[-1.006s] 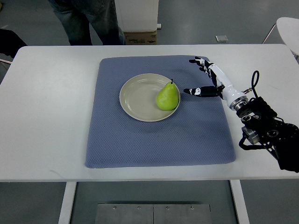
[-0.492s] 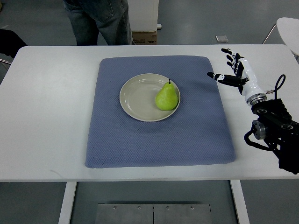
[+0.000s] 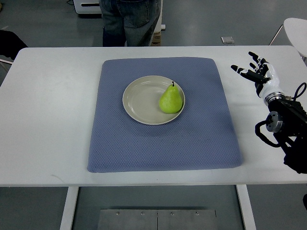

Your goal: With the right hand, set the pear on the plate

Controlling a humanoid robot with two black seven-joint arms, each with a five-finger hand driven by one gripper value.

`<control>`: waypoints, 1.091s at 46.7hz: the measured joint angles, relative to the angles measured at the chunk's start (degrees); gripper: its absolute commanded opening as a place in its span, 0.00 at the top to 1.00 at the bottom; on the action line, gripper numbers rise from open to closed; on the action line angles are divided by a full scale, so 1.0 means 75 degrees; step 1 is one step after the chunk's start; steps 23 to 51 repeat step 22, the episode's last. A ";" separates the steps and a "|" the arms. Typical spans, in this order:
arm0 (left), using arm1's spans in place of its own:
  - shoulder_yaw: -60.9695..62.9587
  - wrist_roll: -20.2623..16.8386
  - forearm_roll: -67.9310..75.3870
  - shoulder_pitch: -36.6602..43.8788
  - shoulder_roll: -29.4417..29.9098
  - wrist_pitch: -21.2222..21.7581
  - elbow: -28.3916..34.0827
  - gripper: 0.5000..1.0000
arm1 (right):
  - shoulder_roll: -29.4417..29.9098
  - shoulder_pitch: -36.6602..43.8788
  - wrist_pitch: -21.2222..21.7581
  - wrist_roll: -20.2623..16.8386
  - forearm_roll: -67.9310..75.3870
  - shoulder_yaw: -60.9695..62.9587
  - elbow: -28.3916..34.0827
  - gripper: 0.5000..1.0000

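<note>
A green pear (image 3: 171, 100) stands upright on the right side of a beige plate (image 3: 141, 98), which lies on a blue-grey mat (image 3: 163, 139). My right hand (image 3: 253, 70) is over the white table to the right of the mat, well apart from the pear. Its fingers are spread and hold nothing. The left arm does not show.
A person in jeans (image 3: 128, 21) stands at the far side of the table (image 3: 48, 120). A white chair edge (image 3: 296, 26) shows at the upper right. A small grey object (image 3: 227, 40) lies on the floor beyond the table.
My right hand has drawn back from beside the pear to the right, off the mat. The pear stays on the plate. The person behind the table has moved to the right.
</note>
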 measured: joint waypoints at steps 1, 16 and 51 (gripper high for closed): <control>0.0000 0.0000 0.0001 -0.0001 0.0000 0.0000 -0.0001 0.00 | 0.0001 -0.0041 0.0002 -0.0025 0.0001 0.0181 0.0106 0.00; -0.0002 0.0000 0.0001 0.0000 0.0000 0.0000 0.0000 0.00 | 0.0116 -0.0762 0.0007 0.0168 0.0010 0.1308 0.1222 0.00; -0.0002 0.0000 0.0000 -0.0001 0.0000 -0.0001 -0.0001 0.00 | 0.0278 -0.0846 -0.0001 0.0164 0.0014 0.1317 0.1185 0.00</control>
